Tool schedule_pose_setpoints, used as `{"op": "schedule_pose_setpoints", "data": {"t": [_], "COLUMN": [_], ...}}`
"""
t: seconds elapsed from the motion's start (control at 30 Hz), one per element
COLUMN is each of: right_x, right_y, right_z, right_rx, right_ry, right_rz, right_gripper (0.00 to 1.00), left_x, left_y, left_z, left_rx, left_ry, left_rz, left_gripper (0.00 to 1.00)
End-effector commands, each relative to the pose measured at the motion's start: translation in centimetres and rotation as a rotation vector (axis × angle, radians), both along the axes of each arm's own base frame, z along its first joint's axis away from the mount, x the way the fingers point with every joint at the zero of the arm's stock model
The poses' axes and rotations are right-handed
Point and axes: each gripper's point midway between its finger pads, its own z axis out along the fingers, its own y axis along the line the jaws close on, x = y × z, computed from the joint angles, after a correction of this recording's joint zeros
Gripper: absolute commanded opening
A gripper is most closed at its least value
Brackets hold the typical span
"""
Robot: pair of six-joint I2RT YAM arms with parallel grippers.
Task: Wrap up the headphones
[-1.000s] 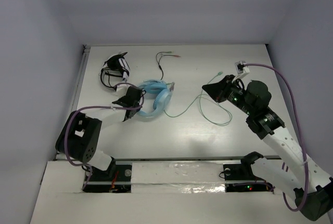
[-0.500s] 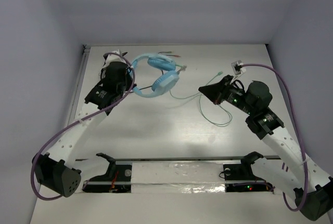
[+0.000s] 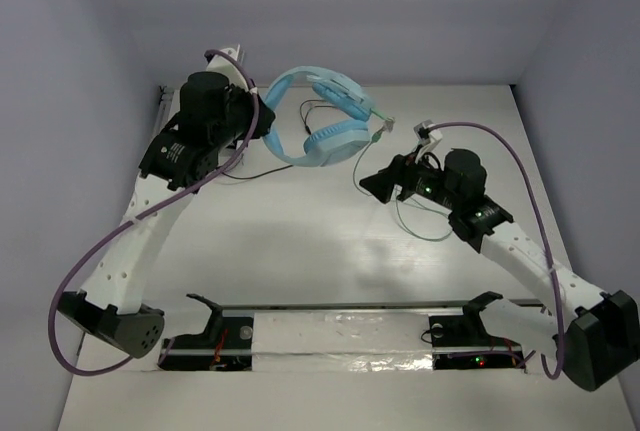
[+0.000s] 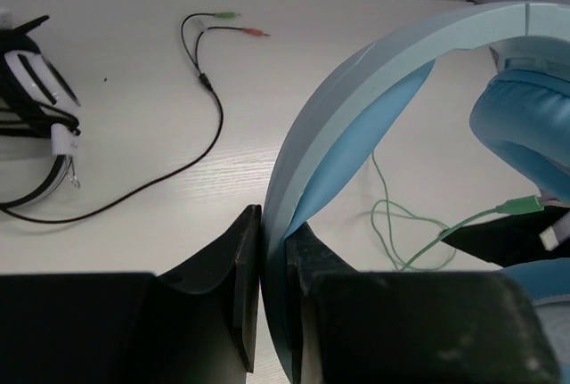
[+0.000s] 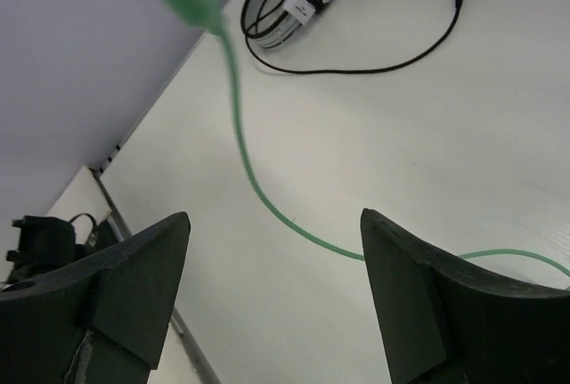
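Held aloft at 12 o'clock: headphones (image 3: 335,139), headband (image 3: 292,82) clamped in left pincer (image 3: 262,119) at 11. Trailing off toward 2, pale green cable (image 3: 380,131), then down to a loop on the table (image 3: 300,261) at 4. Just right of centre, at 3, right pincer (image 3: 376,183), near that cable. Below the left arm (image 3: 150,213), at 10, dark cable (image 3: 245,175) lying flat.

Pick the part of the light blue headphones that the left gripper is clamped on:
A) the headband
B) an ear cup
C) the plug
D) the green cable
A: the left wrist view shows the left gripper shut on the curved headband of the headphones, one finger on each side of it.
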Motion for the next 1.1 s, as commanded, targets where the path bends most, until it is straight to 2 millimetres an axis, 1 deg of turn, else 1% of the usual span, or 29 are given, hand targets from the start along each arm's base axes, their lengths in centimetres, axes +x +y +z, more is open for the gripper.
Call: {"op": "schedule_pose_setpoints", "data": {"t": [0.0, 0.03, 0.1, 0.13, 0.17, 0.23, 0.27, 0.3, 0.33, 0.37, 0.43, 0.47, 0.5, 0.53, 0.57, 0.6, 0.63, 0.67, 0.73, 0.77, 0.8, 0.83, 0.87, 0.9, 0.93, 0.97, 1.0, 1.03, 1.07], "right_x": [1.0, 1.1, 1.3, 1.1, 1.2, 1.6, 2.0, 2.3, 2.6, 3.0, 3.2, 3.4, 3.6, 3.8, 4.1, 4.4, 4.5, 4.6, 4.5, 4.6, 4.7, 4.6, 4.8, 5.0, 5.3, 5.4, 5.5, 5.7, 5.8], "right_y": [0.6, 0.7, 1.1, 1.3, 1.5, 1.7, 1.7, 1.6, 1.7, 1.6, 1.7, 2.1, 2.2, 2.3, 2.4, 2.4, 2.3, 2.3, 2.3, 2.4, 2.5, 2.5, 2.7, 2.8, 3.2, 3.5, 3.6, 3.8, 3.9], "right_z": [0.3, 0.1, -0.6, -0.7, -0.5, -1.1, -1.2, -1.6, -2.4, -2.5, -2.7, -2.8, -3.1, -3.1, -3.7, -3.8, -4.0, -4.2, -4.9, -4.7, -4.9, -5.4, -5.0, -5.2, -6.0, -6.0, -6.3, -7.1, -6.9], "right_rx": [-0.018, -0.032, -0.039, -0.033, -0.027, -0.033, -0.035, -0.045, -0.061, -0.062, -0.056, -0.041, -0.039, -0.037, -0.051, -0.055, -0.061, -0.063, -0.068, -0.055, -0.05, -0.047, -0.025, -0.018, -0.017, -0.01, -0.01, -0.011, 0.004], "right_ry": [-0.106, -0.113, -0.107, -0.109, -0.121, -0.116, -0.123, -0.118, -0.107, -0.111, -0.102, -0.111, -0.108, -0.108, -0.094, -0.091, -0.091, -0.09, -0.076, -0.084, -0.081, -0.073, -0.088, -0.087, -0.068, -0.07, -0.068, -0.054, -0.064], "right_rz": [0.013, 0.03, 0.046, 0.065, 0.073, 0.077, 0.059, 0.052, 0.052, 0.035, 0.026, 0.04, 0.042, 0.041, 0.037, 0.033, 0.026, 0.022, 0.025, 0.022, 0.021, 0.025, 0.025, 0.025, 0.032, 0.05, 0.053, 0.052, 0.049], "right_gripper": [0.84, 0.84, 0.83, 0.83, 0.83, 0.82, 0.82, 0.81, 0.81, 0.8, 0.78, 0.77, 0.77, 0.77, 0.76, 0.75, 0.75, 0.75, 0.75, 0.75, 0.75, 0.75, 0.75, 0.75, 0.75, 0.75, 0.75, 0.75, 0.74], "left_x": [-1.0, -1.0, -1.2, -1.2, -1.1, -0.9, -0.6, -0.7, -0.6, -0.8, -0.6, -0.8, -0.5, -0.6, -0.9, -0.9, -0.7, -1.0, -1.1, -1.2, -1.1, -1.2, -1.1, -1.2, -1.2, -1.4, -1.2, -1.3, -1.4], "left_y": [-1.3, -1.1, -1.8, -1.7, -2.0, -1.9, -1.5, -1.7, -1.5, -1.7, -1.0, -1.4, -0.7, -0.5, -0.6, -0.4, 0.2, 0.5, 1.0, 1.1, 1.3, 1.1, 1.0, 0.9, 0.7, 0.5, 0.7, 0.7, 1.0], "left_z": [6.1, 7.1, 7.7, 8.8, 9.0, 10.0, 11.1, 11.6, 12.4, 13.8, 15.2, 16.4, 17.0, 17.6, 18.8, 19.1, 19.7, 20.4, 20.9, 21.1, 21.1, 21.2, 21.0, 21.0, 21.0, 20.8, 20.9, 20.9, 21.1], "left_rx": [-0.097, -0.105, -0.114, -0.124, -0.125, -0.13, -0.14, -0.145, -0.151, -0.163, -0.17, -0.182, -0.185, -0.194, -0.204, -0.207, -0.209, -0.216, -0.229, -0.241, -0.243, -0.249, -0.255, -0.268, -0.274, -0.28, -0.283, -0.284, -0.284], "left_ry": [-0.137, -0.157, -0.164, -0.184, -0.185, -0.202, -0.219, -0.227, -0.241, -0.264, -0.289, -0.307, -0.317, -0.326, -0.346, -0.353, -0.365, -0.382, -0.39, -0.392, -0.393, -0.393, -0.391, -0.384, -0.383, -0.375, -0.375, -0.374, -0.38], "left_rz": [-0.097, -0.101, -0.144, -0.146, -0.16, -0.169, -0.167, -0.182, -0.181, -0.199, -0.194, -0.215, -0.203, -0.205, -0.226, -0.228, -0.213, -0.219, -0.225, -0.239, -0.236, -0.243, -0.259, -0.266, -0.273, -0.291, -0.284, -0.286, -0.282], "left_gripper": [0.0, 0.0, 0.0, 0.0, 0.0, 0.0, 0.0, 0.0, 0.0, 0.0, 0.0, 0.0, 0.0, 0.0, 0.0, 0.0, 0.0, 0.0, 0.0, 0.0, 0.0, 0.0, 0.0, 0.0, 0.0, 0.0, 0.0, 0.0, 0.0]}}
